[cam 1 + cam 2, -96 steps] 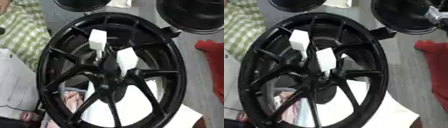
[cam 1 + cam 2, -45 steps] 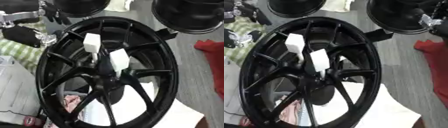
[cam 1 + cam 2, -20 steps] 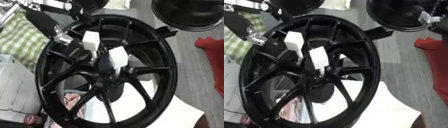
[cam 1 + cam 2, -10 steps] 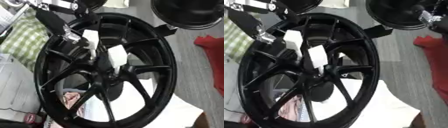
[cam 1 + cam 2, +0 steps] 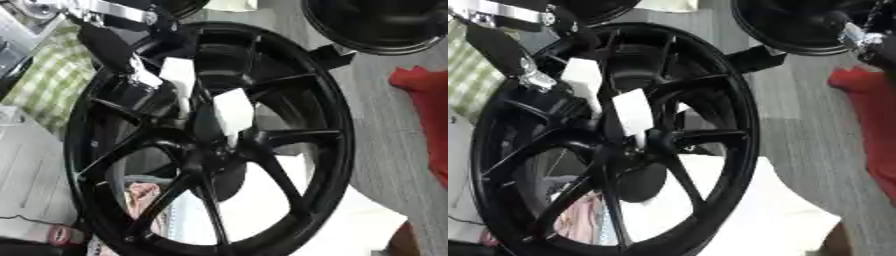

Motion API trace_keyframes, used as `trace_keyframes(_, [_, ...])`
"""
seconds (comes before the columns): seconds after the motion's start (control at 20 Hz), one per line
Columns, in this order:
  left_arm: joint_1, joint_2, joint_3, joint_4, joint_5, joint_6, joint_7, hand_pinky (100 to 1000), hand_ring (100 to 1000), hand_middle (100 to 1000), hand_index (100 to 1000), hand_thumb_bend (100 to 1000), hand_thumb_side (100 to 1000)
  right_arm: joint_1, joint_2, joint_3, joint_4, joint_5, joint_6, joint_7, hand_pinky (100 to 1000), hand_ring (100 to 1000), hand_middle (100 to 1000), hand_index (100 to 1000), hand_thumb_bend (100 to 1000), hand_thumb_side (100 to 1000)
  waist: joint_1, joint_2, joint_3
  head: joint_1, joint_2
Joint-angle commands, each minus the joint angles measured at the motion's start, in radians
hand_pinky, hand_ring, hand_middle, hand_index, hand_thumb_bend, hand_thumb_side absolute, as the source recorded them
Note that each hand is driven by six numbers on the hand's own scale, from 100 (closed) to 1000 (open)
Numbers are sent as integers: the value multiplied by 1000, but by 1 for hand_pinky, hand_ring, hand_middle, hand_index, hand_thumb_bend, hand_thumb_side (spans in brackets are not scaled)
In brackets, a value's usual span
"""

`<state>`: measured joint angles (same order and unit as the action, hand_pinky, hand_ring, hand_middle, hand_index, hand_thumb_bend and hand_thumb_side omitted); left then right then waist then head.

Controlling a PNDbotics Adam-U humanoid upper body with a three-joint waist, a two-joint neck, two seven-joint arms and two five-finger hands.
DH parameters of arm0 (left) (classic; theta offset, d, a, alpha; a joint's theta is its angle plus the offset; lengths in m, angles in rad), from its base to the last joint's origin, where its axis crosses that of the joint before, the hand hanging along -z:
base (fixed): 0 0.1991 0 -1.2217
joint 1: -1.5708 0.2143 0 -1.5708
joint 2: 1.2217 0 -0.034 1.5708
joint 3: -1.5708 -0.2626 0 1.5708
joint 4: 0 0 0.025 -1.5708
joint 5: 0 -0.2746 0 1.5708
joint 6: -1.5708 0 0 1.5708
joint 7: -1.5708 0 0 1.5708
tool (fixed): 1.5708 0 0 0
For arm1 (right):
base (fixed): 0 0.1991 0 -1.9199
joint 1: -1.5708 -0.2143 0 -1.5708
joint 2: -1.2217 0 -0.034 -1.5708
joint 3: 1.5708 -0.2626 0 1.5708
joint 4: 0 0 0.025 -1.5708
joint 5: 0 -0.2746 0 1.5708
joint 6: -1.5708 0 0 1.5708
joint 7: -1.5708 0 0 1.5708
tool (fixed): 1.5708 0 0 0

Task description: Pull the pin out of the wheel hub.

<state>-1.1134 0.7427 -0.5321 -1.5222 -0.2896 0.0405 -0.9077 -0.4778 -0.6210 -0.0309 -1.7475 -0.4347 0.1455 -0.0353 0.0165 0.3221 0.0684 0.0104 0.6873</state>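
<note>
Left robot hand (image 5: pixel 118 47) reaching from upper left, black fingers against upper-left rim beside nearer white block-shaped pin (image 5: pixel 178 75); whether closed on it, cannot tell. Second white pin (image 5: pixel 234 110) at centre of flat-lying black spoked wheel hub (image 5: pixel 324 150) on grey worktop (image 5: pixel 385 125)

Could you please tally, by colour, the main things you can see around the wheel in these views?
Black wheel hub: 1
White pins standing in the hub: 2
Red cloth: 1
Green checked cloth: 1
Black and silver left hand: 1
Total: 6
</note>
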Motion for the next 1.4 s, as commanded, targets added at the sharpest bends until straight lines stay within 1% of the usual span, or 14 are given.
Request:
trace_keyframes(0.05, [-22, 15, 12, 0, -28, -17, 1, 924, 948, 883, 962, 553, 583, -15, -21, -10, -13, -6, 1, 0, 865, 689, 625, 690, 443, 165, 1, -16, -2, -4, -22])
trace_keyframes(0.25, [-21, 12, 14, 9, -49, -36, 1, 920, 948, 875, 953, 542, 589, -13, -20, -11, -12, -8, 3, -1, 865, 689, 624, 690, 442, 167, 2, -11, -2, -4, -31])
trace_keyframes(0.45, [-15, 13, 13, 18, -45, -67, 1, 907, 943, 859, 936, 515, 579, -13, -19, -12, -11, -9, 4, -1, 866, 688, 624, 690, 441, 168, 1, -7, -2, -1, -37])
trace_keyframes(0.7, [-13, 11, 16, 31, -41, -90, 1, 887, 931, 831, 916, 446, 517, -13, -18, -13, -11, -11, 4, -1, 866, 688, 624, 690, 440, 169, 0, -4, -2, 2, -41])
trace_keyframes(0.9, [-10, 8, 17, 41, -14, -115, 1, 858, 895, 793, 880, 382, 461, -13, -16, -13, -10, -11, 5, -1, 866, 687, 624, 689, 440, 170, 0, -1, -3, 5, -45])
trace_keyframes(1.05, [-7, 7, 11, 42, 3, -136, 1, 856, 891, 795, 880, 373, 448, -13, -16, -14, -9, -11, 5, -1, 866, 687, 623, 689, 439, 170, 0, 0, -4, 7, -49])
trace_keyframes(1.25, [-8, 5, 10, 42, 16, -168, 1, 867, 902, 818, 889, 398, 444, -14, -14, -14, -9, -11, 6, 1, 866, 687, 623, 689, 439, 171, 0, 2, -5, 9, -54])
trace_keyframes(1.35, [-9, 2, 8, 45, 22, -182, 1, 864, 898, 812, 887, 391, 440, -14, -14, -14, -8, -11, 7, 2, 866, 686, 622, 688, 438, 171, 0, 3, -5, 9, -56])
trace_keyframes(1.4, [-10, 0, 7, 47, 23, -187, 1, 857, 889, 799, 881, 374, 420, -15, -13, -14, -8, -11, 7, 2, 866, 686, 622, 688, 438, 172, -1, 4, -5, 10, -57])
